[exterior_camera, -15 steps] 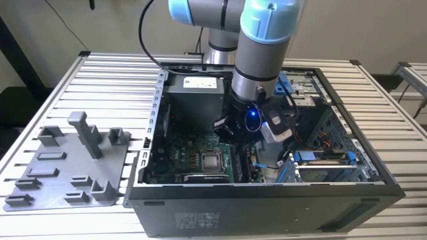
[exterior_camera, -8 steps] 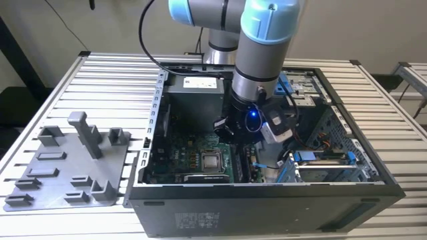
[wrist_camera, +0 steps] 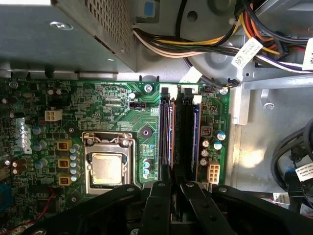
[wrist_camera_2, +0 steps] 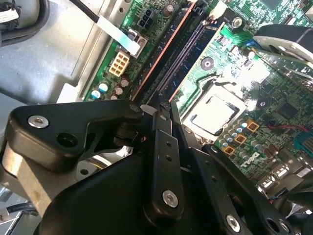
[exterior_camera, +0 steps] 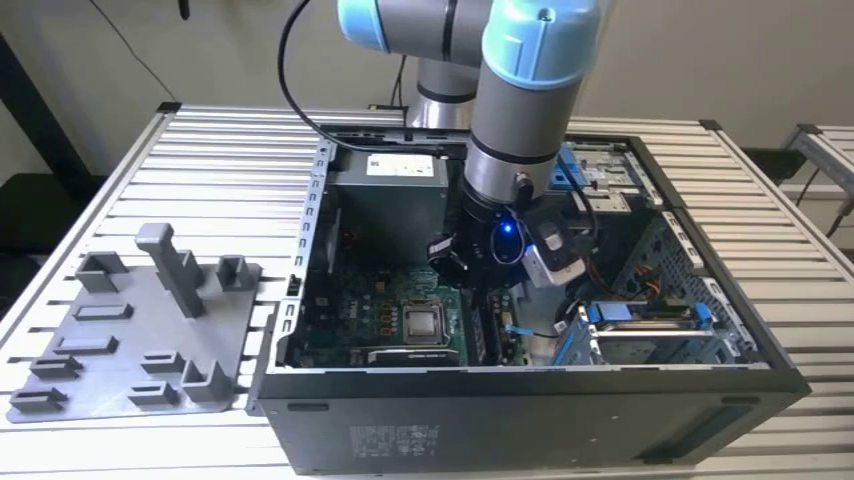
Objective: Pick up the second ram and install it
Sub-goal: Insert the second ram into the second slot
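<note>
The second ram is a thin dark strip seen edge-on, lying along the memory slots beside the processor socket. My gripper sits over one end of it, its black fingers drawn close on either side of the strip. In the second wrist view the same strip runs away from the gripper along the slots. In the exterior view the gripper is down inside the open computer case, above the motherboard. How deep the ram sits in its slot I cannot tell.
The grey power-supply box fills the case's far end, with a cable bundle next to it. A drive cage stands on the exterior view's right. The light-grey holder plate with posts lies outside the case on the exterior view's left.
</note>
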### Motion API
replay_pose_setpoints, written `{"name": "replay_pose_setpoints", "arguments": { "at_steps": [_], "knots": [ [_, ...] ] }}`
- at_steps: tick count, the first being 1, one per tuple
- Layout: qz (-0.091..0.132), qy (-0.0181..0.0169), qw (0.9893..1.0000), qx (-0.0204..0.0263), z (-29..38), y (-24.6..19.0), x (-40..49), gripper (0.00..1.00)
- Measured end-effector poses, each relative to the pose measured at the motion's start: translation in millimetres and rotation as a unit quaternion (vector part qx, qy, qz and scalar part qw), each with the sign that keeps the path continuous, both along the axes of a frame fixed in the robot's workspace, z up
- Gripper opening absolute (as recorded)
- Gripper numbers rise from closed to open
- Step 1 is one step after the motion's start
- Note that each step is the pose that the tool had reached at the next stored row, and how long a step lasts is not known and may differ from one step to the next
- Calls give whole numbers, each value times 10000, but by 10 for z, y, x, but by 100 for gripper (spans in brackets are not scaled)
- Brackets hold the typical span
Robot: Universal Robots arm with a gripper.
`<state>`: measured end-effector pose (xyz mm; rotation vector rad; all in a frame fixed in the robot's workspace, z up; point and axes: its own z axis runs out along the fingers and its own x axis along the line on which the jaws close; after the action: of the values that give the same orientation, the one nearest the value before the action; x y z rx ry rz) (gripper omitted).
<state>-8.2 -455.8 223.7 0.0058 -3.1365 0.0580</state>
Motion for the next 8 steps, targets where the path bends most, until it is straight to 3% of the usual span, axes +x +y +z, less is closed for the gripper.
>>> {"name": "replay_pose_setpoints", "arguments": {
  "at_steps": [8],
  "knots": [
    [0, 0, 10000, 0, 0, 0, -1, 14]
  ]
}}
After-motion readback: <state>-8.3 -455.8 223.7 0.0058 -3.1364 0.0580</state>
